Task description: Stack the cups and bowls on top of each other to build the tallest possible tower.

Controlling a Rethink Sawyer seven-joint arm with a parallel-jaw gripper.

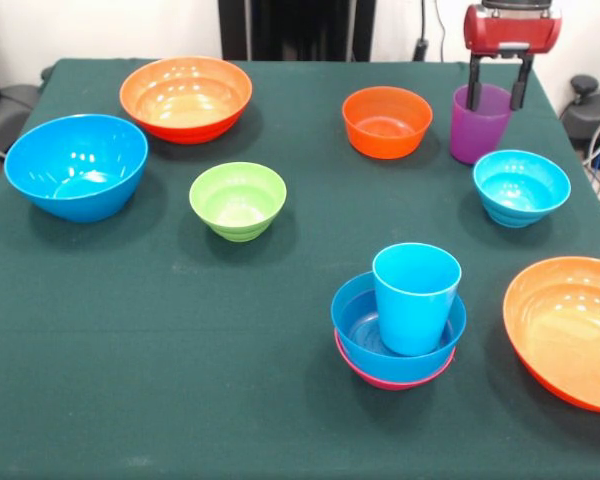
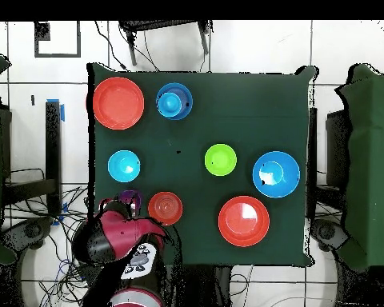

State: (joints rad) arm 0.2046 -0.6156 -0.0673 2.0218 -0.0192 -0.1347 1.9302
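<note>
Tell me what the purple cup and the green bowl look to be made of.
The purple cup: probably translucent plastic, smooth; its wall lets light through and looks paler near the rim. The green bowl: probably opaque glossy plastic; bright highlights sit on its inner surface, and faint moulded steps ring its lower wall. Neither can be told for certain by look alone.

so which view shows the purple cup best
The front view: the purple cup stands upright in full, with the pincer open astride its rim. In the overhead view only a sliver of the cup shows, the arm covering most of it.
</note>
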